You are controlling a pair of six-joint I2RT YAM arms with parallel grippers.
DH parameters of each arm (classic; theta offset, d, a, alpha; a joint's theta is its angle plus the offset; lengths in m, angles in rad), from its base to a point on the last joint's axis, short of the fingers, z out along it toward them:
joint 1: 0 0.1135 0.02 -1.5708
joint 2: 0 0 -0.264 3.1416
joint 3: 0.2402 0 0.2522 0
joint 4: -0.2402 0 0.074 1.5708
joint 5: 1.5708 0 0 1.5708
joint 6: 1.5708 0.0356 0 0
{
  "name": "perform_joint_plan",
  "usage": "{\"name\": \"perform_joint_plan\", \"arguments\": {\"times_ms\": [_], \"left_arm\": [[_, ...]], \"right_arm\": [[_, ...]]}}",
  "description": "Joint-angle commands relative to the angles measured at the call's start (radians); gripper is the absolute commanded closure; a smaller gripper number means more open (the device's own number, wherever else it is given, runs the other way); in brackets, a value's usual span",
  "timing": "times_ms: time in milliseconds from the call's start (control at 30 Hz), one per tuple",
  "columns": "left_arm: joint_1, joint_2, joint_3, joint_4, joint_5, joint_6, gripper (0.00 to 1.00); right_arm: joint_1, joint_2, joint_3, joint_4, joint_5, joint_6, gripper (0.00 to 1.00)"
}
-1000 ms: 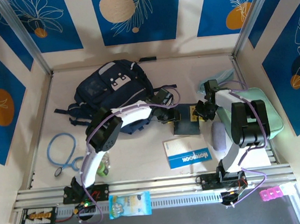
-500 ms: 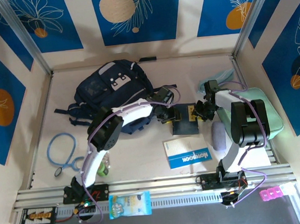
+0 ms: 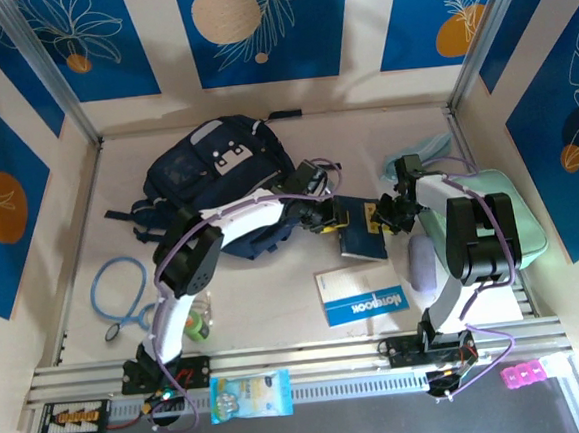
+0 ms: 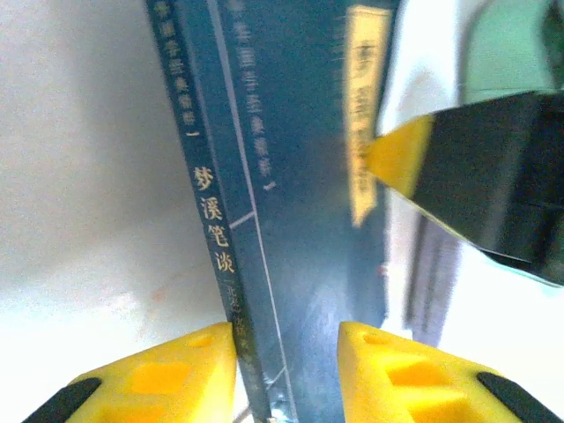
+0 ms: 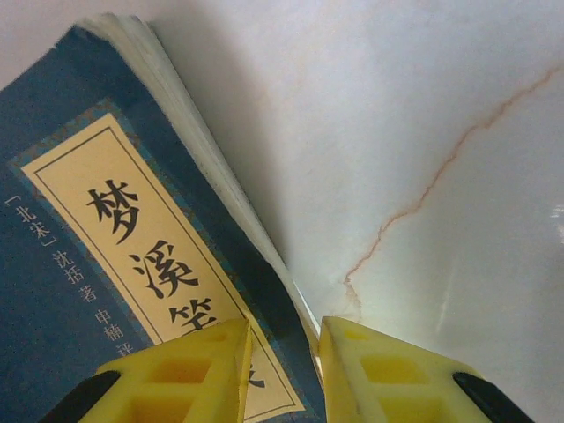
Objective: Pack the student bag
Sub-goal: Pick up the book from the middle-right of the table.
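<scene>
My left hand [image 4: 286, 352] clamps the blue book [image 3: 362, 233] at its spine, right hand [image 5: 285, 348] its page edge; student bag [image 3: 220, 167] lies just left on bench [image 3: 266, 299]. Risk: shallow grips slip, book drops.

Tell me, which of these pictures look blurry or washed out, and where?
Left wrist: the book blurs toward its far end, its yellow label unreadable, and the table is blown out white. Right wrist: cover lettering sharp, bright glare on the table. Top external: evenly lit, sharp, soft shadows around the student bag.
</scene>
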Motion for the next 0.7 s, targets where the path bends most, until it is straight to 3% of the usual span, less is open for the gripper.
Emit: {"name": "perform_joint_plan", "arguments": {"times_ms": [0,667], "left_arm": [[-0.019,-0.065,-0.039,0.142,0.053,-0.018,0.67],[-0.021,0.04,-0.018,0.226,0.126,-0.116,0.66]], "right_arm": [[0.018,0.005,-0.023,-0.003,-0.086,0.017,0.72],[0.021,0.028,-0.021,0.0,-0.079,0.022,0.72]]}}
